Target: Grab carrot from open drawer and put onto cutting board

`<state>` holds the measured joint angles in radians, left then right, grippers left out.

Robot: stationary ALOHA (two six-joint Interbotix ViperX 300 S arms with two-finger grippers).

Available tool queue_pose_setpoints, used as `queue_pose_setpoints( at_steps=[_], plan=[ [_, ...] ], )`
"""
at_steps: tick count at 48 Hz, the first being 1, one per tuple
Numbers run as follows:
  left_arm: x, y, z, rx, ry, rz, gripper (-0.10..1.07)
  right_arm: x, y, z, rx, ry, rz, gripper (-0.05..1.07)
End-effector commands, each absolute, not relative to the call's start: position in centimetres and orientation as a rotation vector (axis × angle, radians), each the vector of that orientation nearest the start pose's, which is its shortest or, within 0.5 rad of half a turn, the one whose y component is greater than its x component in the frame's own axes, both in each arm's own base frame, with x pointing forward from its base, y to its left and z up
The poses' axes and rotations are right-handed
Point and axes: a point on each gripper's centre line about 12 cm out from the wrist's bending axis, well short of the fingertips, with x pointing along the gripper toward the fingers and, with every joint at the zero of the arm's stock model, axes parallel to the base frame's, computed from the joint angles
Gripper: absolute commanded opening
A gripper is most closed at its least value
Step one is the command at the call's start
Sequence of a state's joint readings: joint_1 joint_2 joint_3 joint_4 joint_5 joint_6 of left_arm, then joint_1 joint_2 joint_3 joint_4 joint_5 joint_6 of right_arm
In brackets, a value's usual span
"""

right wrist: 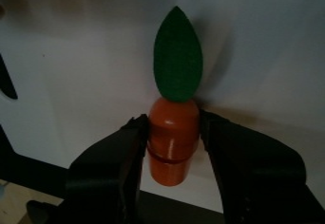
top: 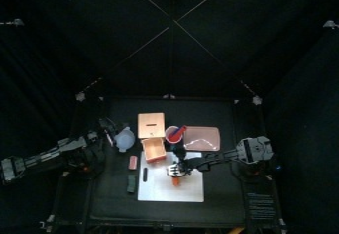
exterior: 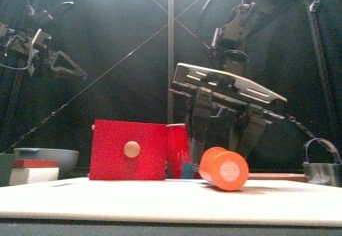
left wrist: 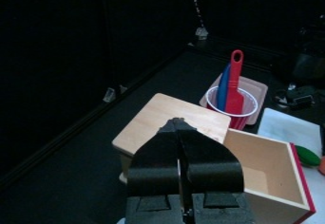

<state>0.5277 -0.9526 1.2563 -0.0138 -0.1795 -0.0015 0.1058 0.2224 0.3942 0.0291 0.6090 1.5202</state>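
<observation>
The carrot [right wrist: 174, 150], a short orange piece with a green leaf, lies on the white cutting board [right wrist: 76, 76]. My right gripper [right wrist: 173, 123] stands open with one jaw on each side of it. The front view shows the carrot [exterior: 225, 168] resting on the board [exterior: 134, 195], below the right gripper [exterior: 227, 120]. The tan drawer unit [top: 151, 126] stands behind the board [top: 169, 190], its drawer [left wrist: 273, 166] pulled out and its red front [exterior: 130, 150] facing the camera. My left gripper [left wrist: 185, 135] is shut, raised at the table's left [top: 106, 134].
A dark-red cup [left wrist: 235, 97] with blue and red utensils stands beside the drawer unit. A pale pink tray [top: 203, 136] lies at the back right. A pale bowl [top: 126, 137] and a dark reddish bar [top: 133, 162] sit left of the drawer. My right arm's base is at the right.
</observation>
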Motion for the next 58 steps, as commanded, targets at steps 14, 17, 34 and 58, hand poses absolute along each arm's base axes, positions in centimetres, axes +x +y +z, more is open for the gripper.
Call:
queue_pose_setpoints(
  at_steps=[14, 17, 34, 58],
  plan=[
    [17.1, 9.8, 25.6, -0.040, 0.087, 0.520, 0.01, 40.6, 4.3, 14.6, 1.268, 0.986, -0.798, 0.95],
    [17.1, 9.8, 25.6, -0.041, 0.085, 0.520, 0.01, 40.6, 4.0, 15.1, 1.261, 0.974, -0.793, 0.95],
    [17.1, 9.9, 26.1, -0.043, 0.072, 0.527, 0.01, 40.0, 2.1, 18.4, 1.134, 0.876, -0.744, 0.95],
    [19.9, 9.5, 26.8, -0.065, 0.123, 0.449, 0.01, 36.6, -1.9, 21.1, 0.710, 0.658, -0.565, 0.81]
  ],
)
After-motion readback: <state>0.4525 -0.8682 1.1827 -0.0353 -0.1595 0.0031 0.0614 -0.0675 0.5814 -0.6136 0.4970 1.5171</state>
